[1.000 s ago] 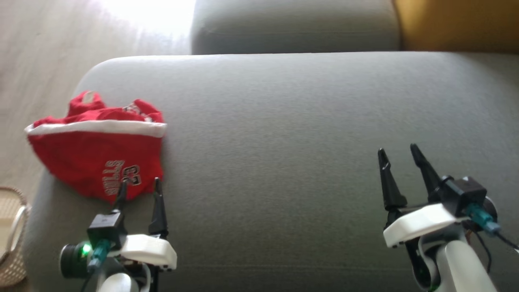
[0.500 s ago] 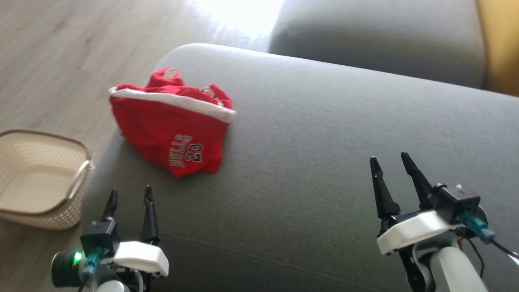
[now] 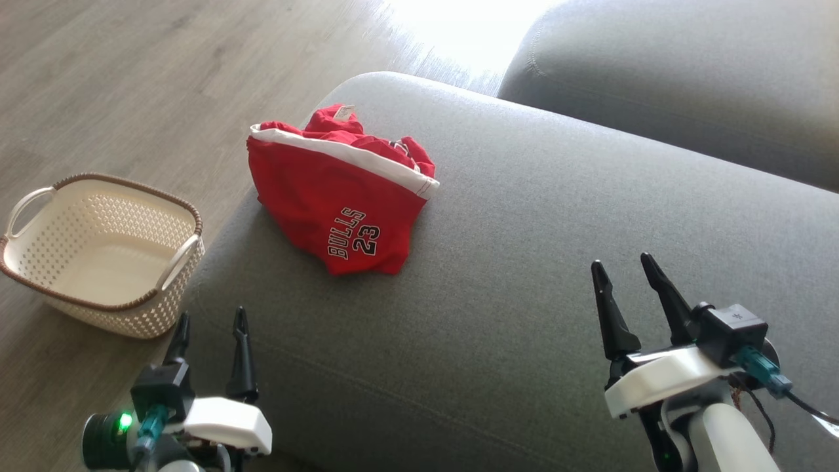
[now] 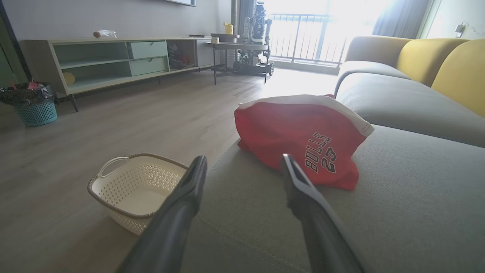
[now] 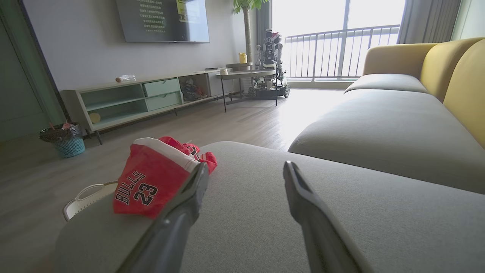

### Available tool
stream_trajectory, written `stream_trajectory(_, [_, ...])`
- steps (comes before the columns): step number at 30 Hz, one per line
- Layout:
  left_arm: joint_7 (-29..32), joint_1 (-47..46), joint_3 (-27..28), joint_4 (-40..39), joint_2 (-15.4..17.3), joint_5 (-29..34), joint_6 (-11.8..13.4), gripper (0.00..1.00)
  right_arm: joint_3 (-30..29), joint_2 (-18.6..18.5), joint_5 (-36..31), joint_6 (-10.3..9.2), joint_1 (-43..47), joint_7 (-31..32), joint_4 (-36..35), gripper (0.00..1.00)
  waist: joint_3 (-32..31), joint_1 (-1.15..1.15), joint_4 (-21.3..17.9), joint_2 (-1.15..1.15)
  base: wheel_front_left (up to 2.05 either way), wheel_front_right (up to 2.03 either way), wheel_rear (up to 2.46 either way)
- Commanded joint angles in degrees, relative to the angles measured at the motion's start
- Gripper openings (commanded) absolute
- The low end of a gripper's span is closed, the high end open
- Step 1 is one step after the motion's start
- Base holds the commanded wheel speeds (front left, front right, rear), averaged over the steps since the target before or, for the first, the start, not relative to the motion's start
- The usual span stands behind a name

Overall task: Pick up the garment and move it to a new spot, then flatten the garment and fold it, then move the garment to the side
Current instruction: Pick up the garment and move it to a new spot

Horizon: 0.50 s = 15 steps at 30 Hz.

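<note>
Left fingers (image 3: pixel 242 360) and right fingers (image 3: pixel 613 321) are standing spread wide, gripping nothing, hovering over the grey sofa cushion (image 3: pixel 524 295). One red garment (image 3: pixel 328 196) is lying bunched near the cushion's left end, showing a white band and BULLS 23 print. One cream basket (image 3: pixel 124 321) is sitting on the wood floor (image 3: pixel 131 78) alongside. A second grey cushion (image 3: pixel 655 78) is lying beyond.

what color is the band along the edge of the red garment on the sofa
White, a plain band on the red garment, clearest in the head view.
</note>
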Motion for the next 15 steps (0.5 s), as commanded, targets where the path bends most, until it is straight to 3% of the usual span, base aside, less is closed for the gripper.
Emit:
stream_trajectory(1, [-0.7,-2.1,2.2,-2.3,0.5,0.7,-0.1,1.00,1.3,0.0,0.5,-0.01,-1.7,-0.8,-1.3,1.00,0.0,0.00,0.0,0.00,0.00,0.00,0.00])
stream_trajectory(15, [-0.7,-2.9,3.0,-2.7,1.2,0.8,-0.5,1.00,0.3,0.0,-0.3,-0.01,-2.3,-1.2,-1.2,1.00,1.2,0.00,-2.3,0.00,0.00,0.00,0.00])
